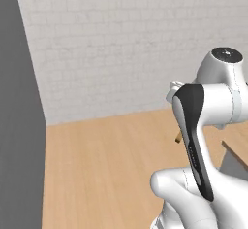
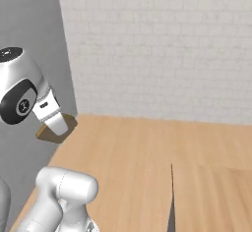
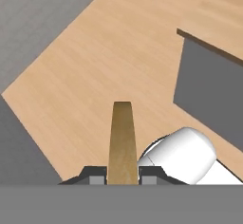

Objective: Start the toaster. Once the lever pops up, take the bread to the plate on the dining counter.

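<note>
My gripper [image 3: 122, 178] is shut on the bread [image 3: 122, 140], a tan-brown slice seen edge-on that stands up between the two fingertips [image 3: 97, 177]. In the right base view the slice [image 2: 70, 124] hangs in the white hand [image 2: 53, 119] above the wood floor, close to a grey wall panel. A small tan corner of the bread [image 1: 178, 137] peeks out behind the arm's dark link in the left base view. The toaster, the plate and the dining counter are out of view.
A white brick wall [image 2: 162, 49] stands ahead over light wood floor [image 1: 111, 165]. A tall grey panel [image 1: 19, 126] closes the left side. A wood-topped grey cabinet [image 3: 209, 80] stands to the right, its edge [image 1: 236, 154] beside the arm.
</note>
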